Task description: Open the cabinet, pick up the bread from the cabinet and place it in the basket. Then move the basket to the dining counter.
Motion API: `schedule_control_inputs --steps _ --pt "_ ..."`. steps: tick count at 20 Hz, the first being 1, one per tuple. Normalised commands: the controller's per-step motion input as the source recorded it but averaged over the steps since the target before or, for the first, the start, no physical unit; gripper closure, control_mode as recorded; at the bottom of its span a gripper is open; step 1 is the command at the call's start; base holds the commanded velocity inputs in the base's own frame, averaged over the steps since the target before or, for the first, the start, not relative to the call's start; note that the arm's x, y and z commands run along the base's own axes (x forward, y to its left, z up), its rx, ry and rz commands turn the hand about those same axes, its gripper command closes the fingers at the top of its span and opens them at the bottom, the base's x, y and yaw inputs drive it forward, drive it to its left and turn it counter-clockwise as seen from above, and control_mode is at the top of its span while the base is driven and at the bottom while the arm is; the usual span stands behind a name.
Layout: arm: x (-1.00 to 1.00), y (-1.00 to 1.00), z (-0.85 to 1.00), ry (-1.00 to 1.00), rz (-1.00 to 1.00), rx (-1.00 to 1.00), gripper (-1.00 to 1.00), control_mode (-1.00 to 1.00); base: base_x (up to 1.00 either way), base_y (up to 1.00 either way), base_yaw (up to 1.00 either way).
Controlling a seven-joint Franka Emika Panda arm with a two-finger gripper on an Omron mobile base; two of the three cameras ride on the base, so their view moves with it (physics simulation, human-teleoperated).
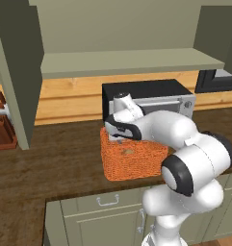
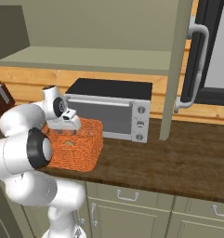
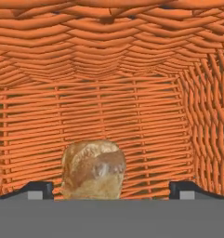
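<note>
bread dropped in the basket; claw apart just above it
bread (image 3: 92,169) lies on the floor of the basket (image 1: 132,161), near the microwave (image 2: 111,111); gripper (image 3: 111,193) fingers spread wide, empty; lifting carelessly could snag the weave and drag the basket.

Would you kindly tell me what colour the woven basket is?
Orange, in a woven wicker pattern; the basket shows best in the hand view.
</note>
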Motion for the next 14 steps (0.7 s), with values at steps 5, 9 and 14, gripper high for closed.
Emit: schedule_control_inputs --steps 5,9,14 --pt "-0.84 0.01 0.39 -0.28 0.10 0.04 -1.00 -1.00 0.00 0.00 0.00" --pt "-0.93 0.00 0.61 -0.35 0.08 0.01 -1.00 -1.00 0.00 0.00 0.00" --pt "-0.95 0.00 0.74 -0.23 0.15 0.04 -1.00 -1.00 0.00 0.00 0.00"
